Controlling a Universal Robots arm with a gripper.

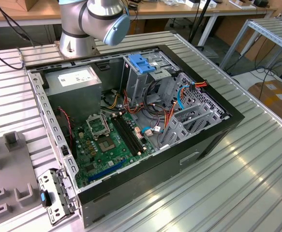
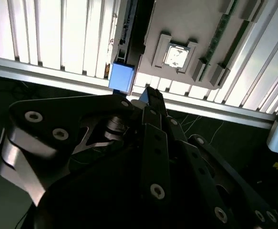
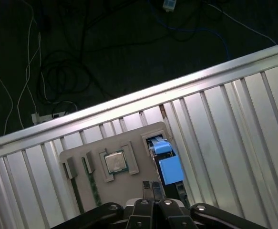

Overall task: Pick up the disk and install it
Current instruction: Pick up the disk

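Observation:
The disk (image 3: 169, 163) stands on edge in a slot of a grey fixture plate (image 3: 129, 187). In the first wrist view I see the blue carrier along its edge. The second wrist view shows the disk (image 2: 121, 77) as a blue block with a thin dark edge running away from it. My gripper (image 3: 150, 186) hangs above the plate, just beside the blue end and apart from it. In the second wrist view the black fingers of the gripper (image 2: 149, 94) meet at their tips, shut with nothing between them.
An open computer case (image 1: 213, 130) lies on the ribbed aluminium table (image 1: 247, 183), with a tall grey cage and its light-blue latch (image 1: 141, 64) inside. The fixture plate (image 1: 10, 179) also holds a processor (image 3: 115, 162) and memory sticks (image 3: 92, 183). The table edge and dark floor cables (image 3: 57, 76) are close by.

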